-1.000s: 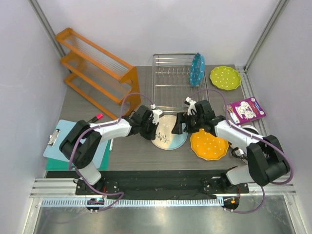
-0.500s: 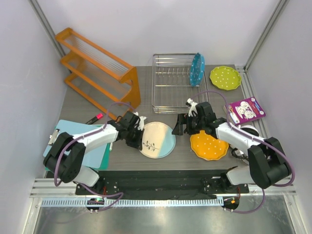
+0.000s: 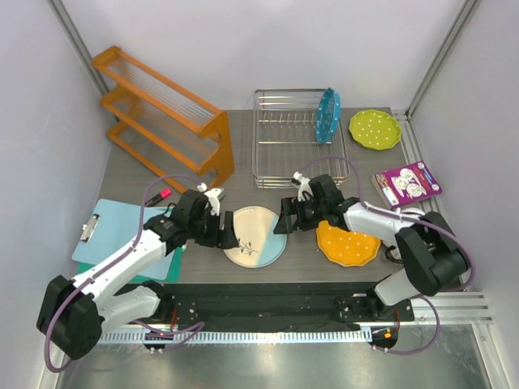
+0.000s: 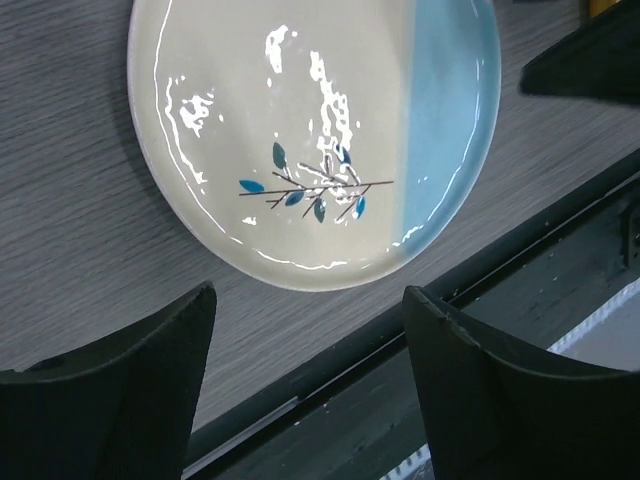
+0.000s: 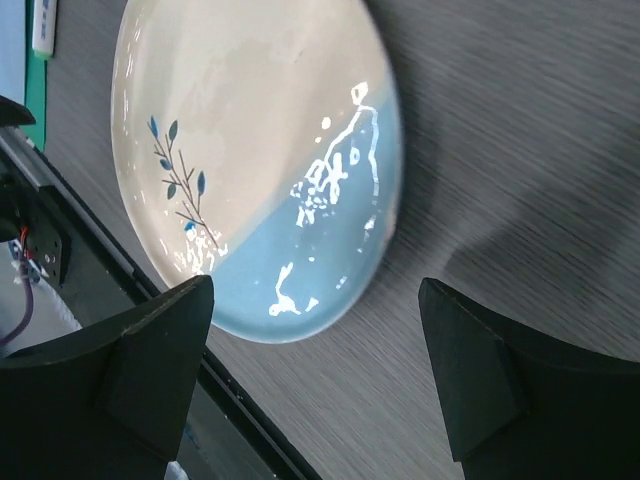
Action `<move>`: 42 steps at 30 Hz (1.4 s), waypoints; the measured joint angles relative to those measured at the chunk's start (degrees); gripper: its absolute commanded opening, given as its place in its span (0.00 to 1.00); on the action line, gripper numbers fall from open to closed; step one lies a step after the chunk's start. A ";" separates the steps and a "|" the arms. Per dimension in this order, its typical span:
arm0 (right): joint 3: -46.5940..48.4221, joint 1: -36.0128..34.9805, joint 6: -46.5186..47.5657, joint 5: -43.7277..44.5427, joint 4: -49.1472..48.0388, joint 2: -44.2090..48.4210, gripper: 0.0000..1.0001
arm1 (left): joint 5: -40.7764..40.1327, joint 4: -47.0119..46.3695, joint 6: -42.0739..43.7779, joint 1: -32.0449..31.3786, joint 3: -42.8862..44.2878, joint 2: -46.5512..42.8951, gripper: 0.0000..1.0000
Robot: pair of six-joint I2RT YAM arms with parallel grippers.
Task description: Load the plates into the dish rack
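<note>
In front of the dish rack (image 3: 258,138), nearest the arms, the cream-and-blue leaf plate (image 3: 254,236) lies flat on the tabletop (image 3: 243,194). The left tool (image 3: 225,229) is open at the plate's left rim and covers it from above. The right tool (image 3: 285,217), also open, hangs over the plate's right rim; I cannot tell whether either touches it. The orange plate (image 3: 349,241), front-right of the rack, is partly hidden under the right arm. The blue plate (image 3: 328,115) stands on edge in the rack's right end. The green plate (image 3: 375,129) lies just right of the rack.

Four plates (image 3: 254,236), one dish rack (image 3: 280,123)
</note>
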State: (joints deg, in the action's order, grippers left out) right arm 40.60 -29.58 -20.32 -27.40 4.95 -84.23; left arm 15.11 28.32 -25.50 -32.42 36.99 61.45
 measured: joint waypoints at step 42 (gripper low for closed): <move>-4.72 2.64 -16.39 -18.36 -30.14 -14.69 0.67 | -1.01 -13.70 -16.22 9.38 -9.07 10.54 0.00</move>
State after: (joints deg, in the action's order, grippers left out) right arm 35.88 -26.94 -36.71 -45.76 -25.19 -98.91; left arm 14.11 14.61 -41.71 -23.05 27.92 71.99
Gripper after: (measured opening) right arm 0.771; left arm 0.025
